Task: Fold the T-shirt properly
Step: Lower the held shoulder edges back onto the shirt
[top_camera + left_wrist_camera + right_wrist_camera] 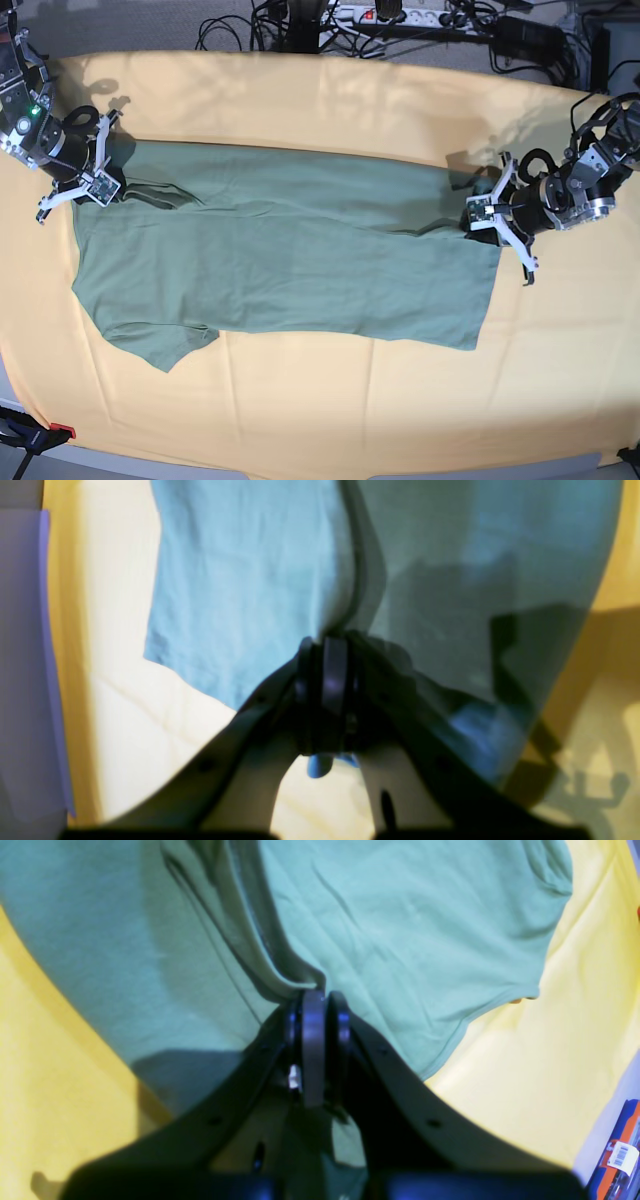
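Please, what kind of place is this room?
Probably a robotics lab or test bench: a table draped in yellow-orange cloth, a power strip with tangled cables behind, and two arms gripping a T-shirt.

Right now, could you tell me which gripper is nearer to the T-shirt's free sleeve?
Right. The right gripper pinches the T-shirt at the sleeve end, just above the free sleeve. The left gripper grips the opposite, hem end, far across the yellow cloth.

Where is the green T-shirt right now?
In the base view the T-shirt lies spread across the middle of the yellow-orange cloth, stretched between the right gripper and the left gripper, which each pinch an edge.
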You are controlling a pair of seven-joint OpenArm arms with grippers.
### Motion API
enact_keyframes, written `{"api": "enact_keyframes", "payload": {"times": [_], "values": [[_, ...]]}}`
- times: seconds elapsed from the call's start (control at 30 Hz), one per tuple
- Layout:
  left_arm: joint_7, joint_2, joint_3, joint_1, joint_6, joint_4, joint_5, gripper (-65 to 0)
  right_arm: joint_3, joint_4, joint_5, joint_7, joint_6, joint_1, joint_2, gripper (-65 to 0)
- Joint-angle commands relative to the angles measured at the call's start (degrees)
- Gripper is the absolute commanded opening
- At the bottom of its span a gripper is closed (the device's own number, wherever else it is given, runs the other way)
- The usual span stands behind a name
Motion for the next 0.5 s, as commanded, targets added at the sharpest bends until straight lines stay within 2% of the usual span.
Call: {"api": "enact_keyframes", "payload": {"times": [0.0,0.07,0.2,0.3,0.43,0.47], "values": [[-0.4,-1.2,-0.8,-1.2,2.0,0.4,-0.2,-65.0,0.7,0.5,-0.2,1.0,-1.4,0.6,1.2,-65.0],[0.0,-1.2,-0.8,-1.2,4.1,0.4,-0.3,-65.0,0.7,0.6,-0.2,1.0,-3.4,0.6,1.2,-65.0],[0.7,-1.2,-0.8,-1.1,4.2,0.4,-0.9,-65.0,0.7,0.6,-0.2,1.0,-6.0,0.6,1.2,-65.0],[1.1,-1.2,-0.8,-1.1,3.7,0.4,-3.1,-65.0,0.7,0.5,-0.2,1.0,-6.2,0.6,1.2,-65.0],[1.1,-1.0,-0.8,-1.2,3.6,0.4,-3.0,-65.0,0.7,0.5,-0.2,1.1,-6.2,0.9,1.2,-65.0],[1.1,-1.0,-0.8,-1.2,3.6,0.4,-2.8,-65.0,0.7,0.5,-0.2,1.0,-6.2,1.1,1.2,-61.1]]}}
